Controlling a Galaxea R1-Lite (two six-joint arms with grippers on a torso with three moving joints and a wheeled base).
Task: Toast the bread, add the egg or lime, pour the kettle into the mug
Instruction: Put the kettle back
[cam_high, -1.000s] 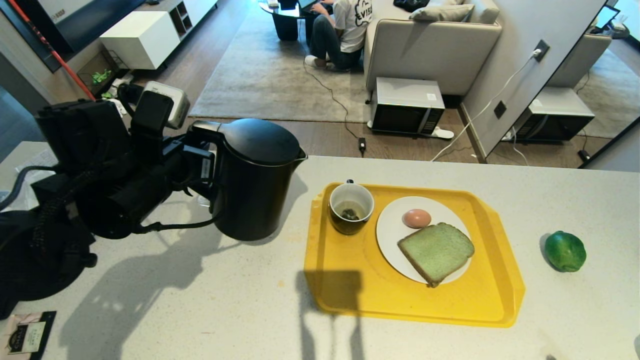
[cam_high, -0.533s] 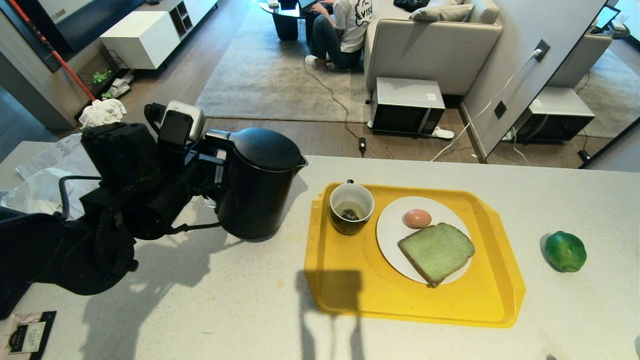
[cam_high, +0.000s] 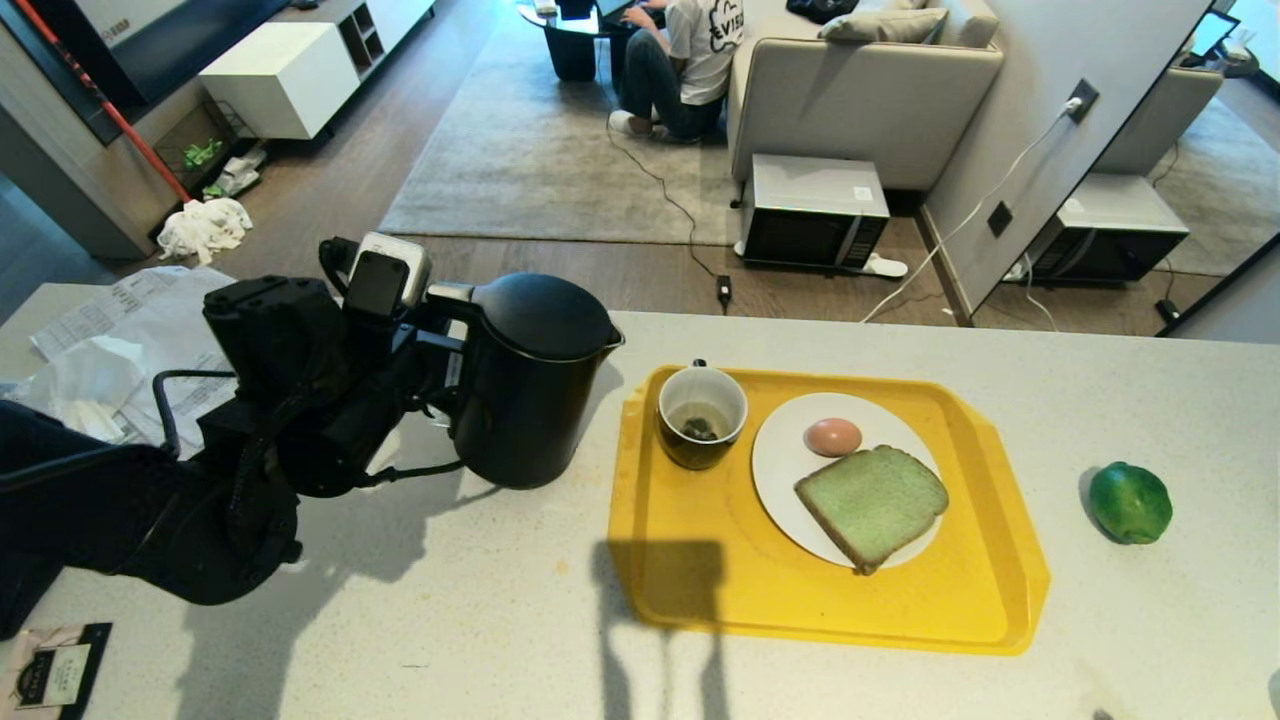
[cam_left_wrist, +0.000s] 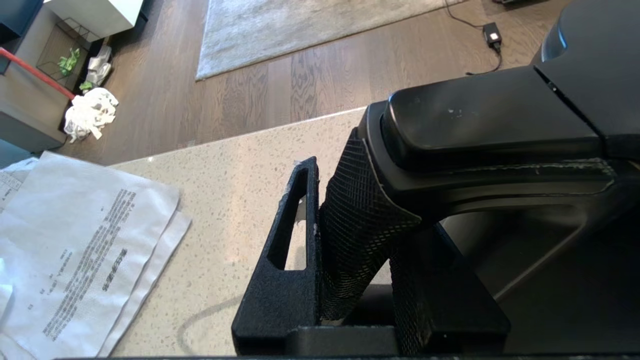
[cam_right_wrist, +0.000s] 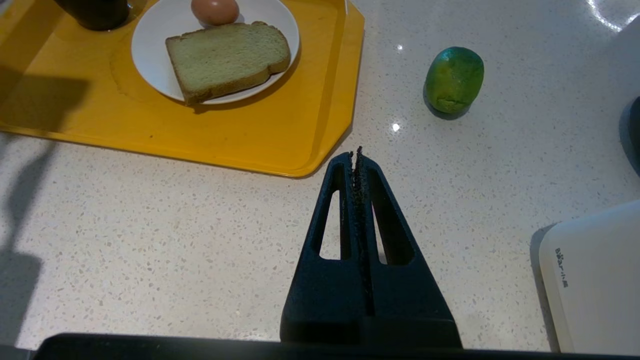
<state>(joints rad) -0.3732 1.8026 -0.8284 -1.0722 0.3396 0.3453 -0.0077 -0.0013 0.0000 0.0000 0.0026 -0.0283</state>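
The left gripper (cam_left_wrist: 350, 260) holds the kettle (cam_high: 535, 385) by its handle, jaws clamped, left of the yellow tray (cam_high: 700, 570); right gripper (cam_right_wrist: 358, 160) jaws pressed together.

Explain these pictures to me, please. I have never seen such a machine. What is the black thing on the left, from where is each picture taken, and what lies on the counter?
It is a robot with two arms, each ending in a two-fingered gripper. One picture comes from a camera on its head, looking down at the counter; the other two come from cameras on its wrists.

The black mass on the left is the left arm. The left gripper is closed on the handle of the kettle, beside the yellow tray.

On the tray stand the mug and a white plate with the egg and the bread. The lime lies alone on the counter to the right.

The right gripper is shut and empty, above the counter near the tray's corner.

A person sits on the floor behind.
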